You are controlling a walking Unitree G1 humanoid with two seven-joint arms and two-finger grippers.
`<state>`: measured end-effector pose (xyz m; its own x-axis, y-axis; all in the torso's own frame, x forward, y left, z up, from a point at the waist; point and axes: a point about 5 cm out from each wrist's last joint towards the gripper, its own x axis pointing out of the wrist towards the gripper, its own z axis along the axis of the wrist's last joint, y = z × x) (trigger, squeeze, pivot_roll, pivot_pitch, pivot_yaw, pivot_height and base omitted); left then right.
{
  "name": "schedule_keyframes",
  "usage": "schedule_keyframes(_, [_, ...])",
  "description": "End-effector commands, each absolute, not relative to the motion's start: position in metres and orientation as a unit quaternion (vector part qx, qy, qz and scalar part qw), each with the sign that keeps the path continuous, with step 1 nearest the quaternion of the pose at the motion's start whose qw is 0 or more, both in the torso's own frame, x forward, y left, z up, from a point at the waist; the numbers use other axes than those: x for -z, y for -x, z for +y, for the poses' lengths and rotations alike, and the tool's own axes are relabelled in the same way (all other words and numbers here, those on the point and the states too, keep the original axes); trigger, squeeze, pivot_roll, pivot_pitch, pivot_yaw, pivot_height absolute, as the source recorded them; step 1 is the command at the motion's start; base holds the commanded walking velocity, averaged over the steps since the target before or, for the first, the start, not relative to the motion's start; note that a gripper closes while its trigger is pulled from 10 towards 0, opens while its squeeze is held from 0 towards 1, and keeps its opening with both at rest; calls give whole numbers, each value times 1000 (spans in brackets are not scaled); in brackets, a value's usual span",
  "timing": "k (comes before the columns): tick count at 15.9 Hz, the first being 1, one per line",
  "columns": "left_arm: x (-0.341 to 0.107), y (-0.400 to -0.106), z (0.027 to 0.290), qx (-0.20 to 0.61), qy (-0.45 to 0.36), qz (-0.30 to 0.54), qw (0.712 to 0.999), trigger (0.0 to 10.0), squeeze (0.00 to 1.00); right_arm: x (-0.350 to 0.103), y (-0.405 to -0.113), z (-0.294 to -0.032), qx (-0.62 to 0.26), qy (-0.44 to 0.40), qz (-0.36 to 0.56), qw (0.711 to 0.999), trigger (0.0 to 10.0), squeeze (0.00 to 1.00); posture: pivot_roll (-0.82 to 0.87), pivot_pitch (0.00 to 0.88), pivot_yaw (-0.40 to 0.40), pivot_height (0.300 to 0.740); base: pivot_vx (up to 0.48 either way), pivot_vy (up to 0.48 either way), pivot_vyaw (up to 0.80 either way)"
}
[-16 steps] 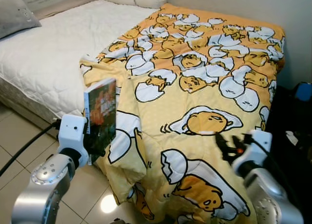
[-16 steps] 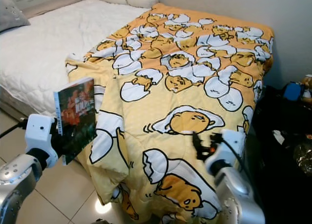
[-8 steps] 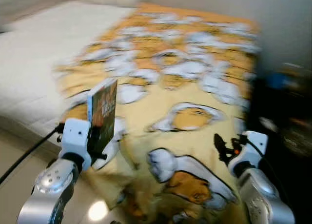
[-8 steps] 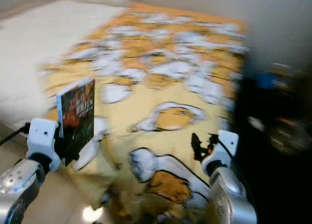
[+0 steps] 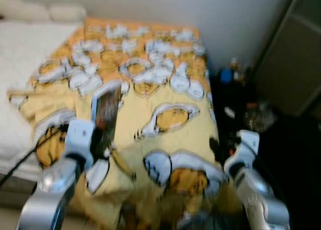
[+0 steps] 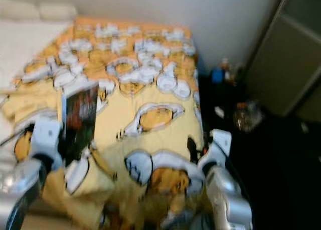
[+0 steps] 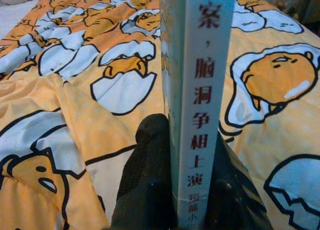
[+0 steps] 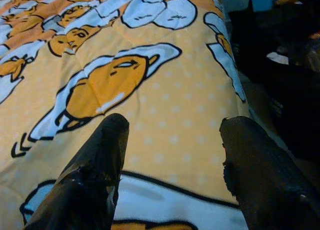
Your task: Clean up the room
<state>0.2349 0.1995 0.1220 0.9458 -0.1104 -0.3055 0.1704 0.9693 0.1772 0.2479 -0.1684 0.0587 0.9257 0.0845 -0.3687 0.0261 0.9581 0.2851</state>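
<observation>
My left gripper (image 5: 100, 140) is shut on a book (image 5: 106, 113) with a dark cover, held upright over the yellow egg-print blanket (image 5: 150, 89) on the bed. In the left wrist view the book's pale spine (image 7: 202, 89) with red characters stands between the two black fingers (image 7: 145, 185). My right gripper (image 5: 220, 151) hangs open above the blanket's right edge, nothing between its fingers (image 8: 95, 175). The eye views are blurred by motion.
White mattress (image 5: 20, 44) and pillows (image 5: 65, 12) lie at the left. To the right of the bed sits dark clutter on the floor with a blue item (image 5: 226, 74). A dark cabinet or door (image 5: 291, 54) stands at the far right by the pale wall (image 5: 200, 9).
The camera has swung to the right, so the bed has shifted left and the dark area and cabinet on the right have come into view. Both grippers have swung along with it; the book stays held.
</observation>
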Motion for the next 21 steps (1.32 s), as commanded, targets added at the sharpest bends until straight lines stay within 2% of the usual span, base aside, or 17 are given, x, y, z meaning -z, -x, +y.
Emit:
schedule_keyframes(1, [-128,-238,196,81,-99,134,983,10000,0,-62,-251,-173,-8,-132,186,974,10000,0,-100,0,-4,740,0,349,-669])
schedule_keyframes(12, [-128,-236,193,94,-82,131,983,10000,0,-80,-249,-162,-8,-128,178,976,10000,0,-91,0,-21,740,0,337,0])
schedule_keyframes(16, [-131,-237,197,89,-88,128,984,10000,0,-80,-245,-160,-9,-128,182,975,10000,0,-89,0,-20,740,0,397,-569])
schedule_keyframes(21, [-131,-239,197,94,-92,130,983,10000,0,-82,-247,-159,0,-138,181,974,10000,0,-84,0,-21,740,0,414,0])
